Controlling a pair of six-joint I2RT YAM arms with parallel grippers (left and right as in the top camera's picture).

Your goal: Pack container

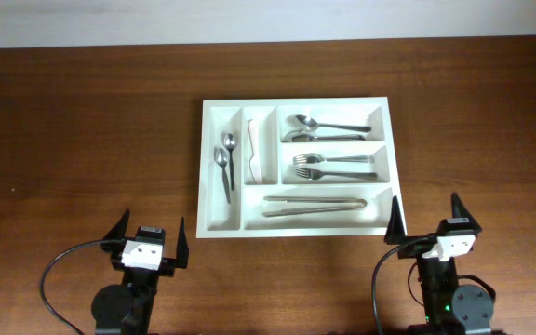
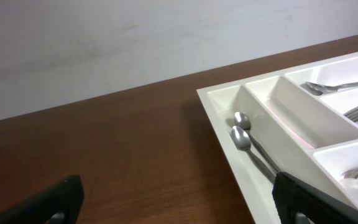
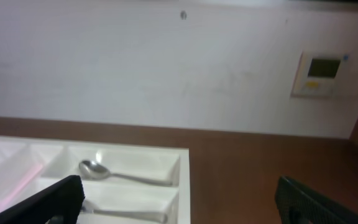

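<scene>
the container lay flat on the tabletop, slightly right of centre, its long sides running left to right. two teaspoons lay in its leftmost narrow compartment and a pale item in the next. spoons, forks and long pieces filled the three wide ones. bare wood lay open on the left, far and right sides. the near side was tighter. the left gripper, jaws spread wide and empty, sat off the near left corner, apart from the rim. the right gripper, also spread and empty, sat at the near right corner, one finger just beside the rim. a cable looped by the left arm's base. a white wall ran behind the far edge.
</scene>
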